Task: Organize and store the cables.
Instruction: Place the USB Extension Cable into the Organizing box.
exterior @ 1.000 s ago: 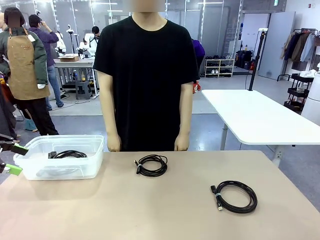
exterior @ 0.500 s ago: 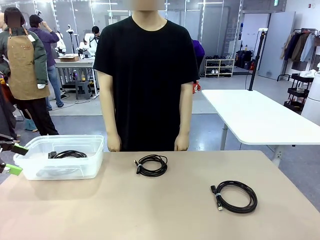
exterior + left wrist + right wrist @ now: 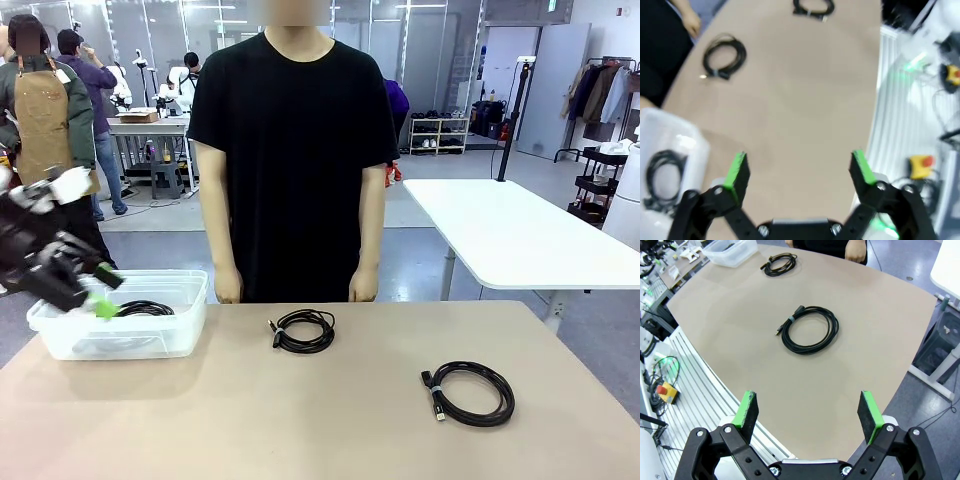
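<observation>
Tan table (image 3: 300,430): we see middle cable (image 3: 303,331), right cable (image 3: 470,392), coiled.
Clear bin (image 3: 120,345): third cable (image 3: 140,308) inside.
Left gripper (image 3: 799,160), right gripper (image 3: 809,405): fingers spread, empty.

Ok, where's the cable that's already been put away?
In the front view, that coiled cable lies inside the clear plastic bin at the table's far-left corner, left of the loose coil in front of the person.
</observation>
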Controlling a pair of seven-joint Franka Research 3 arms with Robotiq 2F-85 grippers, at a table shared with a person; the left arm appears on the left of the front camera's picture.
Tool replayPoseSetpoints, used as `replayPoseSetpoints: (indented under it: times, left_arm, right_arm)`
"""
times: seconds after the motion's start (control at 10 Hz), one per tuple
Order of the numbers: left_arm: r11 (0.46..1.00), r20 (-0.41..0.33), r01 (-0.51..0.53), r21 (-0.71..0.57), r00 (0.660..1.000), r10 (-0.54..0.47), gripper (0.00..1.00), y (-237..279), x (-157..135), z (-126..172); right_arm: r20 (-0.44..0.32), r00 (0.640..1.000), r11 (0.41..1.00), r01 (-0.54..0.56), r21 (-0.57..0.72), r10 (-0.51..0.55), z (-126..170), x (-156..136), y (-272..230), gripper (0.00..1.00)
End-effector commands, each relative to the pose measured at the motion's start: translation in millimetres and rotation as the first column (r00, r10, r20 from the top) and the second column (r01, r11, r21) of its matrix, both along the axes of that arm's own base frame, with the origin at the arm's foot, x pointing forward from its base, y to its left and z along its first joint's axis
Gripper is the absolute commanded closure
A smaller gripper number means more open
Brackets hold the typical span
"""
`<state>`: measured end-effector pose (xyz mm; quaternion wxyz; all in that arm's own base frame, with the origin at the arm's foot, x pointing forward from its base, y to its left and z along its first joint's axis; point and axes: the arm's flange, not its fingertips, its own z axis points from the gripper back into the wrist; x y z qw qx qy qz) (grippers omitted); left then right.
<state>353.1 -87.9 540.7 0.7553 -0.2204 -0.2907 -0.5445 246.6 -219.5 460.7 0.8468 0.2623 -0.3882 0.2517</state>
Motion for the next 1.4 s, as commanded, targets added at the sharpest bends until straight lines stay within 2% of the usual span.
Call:
replayPoseSetpoints:
  times: [0.0, 0.1, 0.2, 0.3, 0.5, 0.6, 0.9, 1.0, 1.1, 1.3]
  left_arm:
    - [0.996, -0.099, -0.046, 0.083, 0.994, 0.054, 0.00, -46.9, 28.9, 25.8]
    - [0.988, -0.131, -0.081, 0.135, 0.987, 0.099, 0.00, -77.6, 34.3, 28.5]
    - [0.969, -0.111, -0.154, 0.195, 0.978, 0.177, 0.00, -106.9, 39.1, 27.8]
    - [0.949, -0.127, -0.192, 0.251, 0.965, 0.229, 0.00, -136.2, 47.8, 23.9]
    - [0.888, -0.127, -0.319, 0.331, 0.917, 0.377, 0.00, -176.3, 80.3, -1.8]
    - [0.857, -0.104, -0.375, 0.353, 0.895, 0.435, 0.00, -187.4, 95.6, -14.2]
    - [0.829, -0.093, -0.406, 0.385, 0.877, 0.472, 0.00, -199.4, 114.0, -30.1]
    - [0.845, -0.031, -0.370, 0.386, 0.910, 0.413, 0.00, -193.6, 110.0, -28.8]
    - [0.839, -0.106, -0.390, 0.379, 0.883, 0.458, 0.00, -192.8, 110.0, -38.7]
    - [0.839, -0.106, -0.390, 0.379, 0.883, 0.458, 0.00, -192.8, 110.0, -38.7]
  right_arm:
    - [0.014, 1.000, 1.000, -0.009, -0.003, 0.009, 0.1, -1.3, -1.3, 0.00]
    - [0.014, 1.000, 1.000, -0.009, -0.003, 0.009, 0.1, -1.3, -1.3, 0.00]
    - [0.014, 1.000, 1.000, -0.009, -0.003, 0.009, 0.1, -1.3, -1.3, 0.00]
    - [0.014, 1.000, 1.000, -0.009, -0.003, 0.009, 0.1, -1.3, -1.3, 0.00]
    - [0.014, 1.000, 1.000, -0.009, -0.003, 0.009, 0.1, -1.3, -1.3, 0.00]
    - [0.014, 1.000, 1.000, -0.009, -0.003, 0.009, 0.1, -1.3, -1.3, 0.00]
    - [0.014, 1.000, 1.000, -0.009, -0.003, 0.009, 0.1, -1.3, -1.3, 0.00]
    - [0.014, 1.000, 1.000, -0.009, -0.003, 0.009, 0.1, -1.3, -1.3, 0.00]
    - [0.014, 1.000, 1.000, -0.009, -0.003, 0.009, 0.1, -1.3, -1.3, 0.00]
    - [0.014, 1.000, 1.000, -0.009, -0.003, 0.009, 0.1, -1.3, -1.3, 0.00]
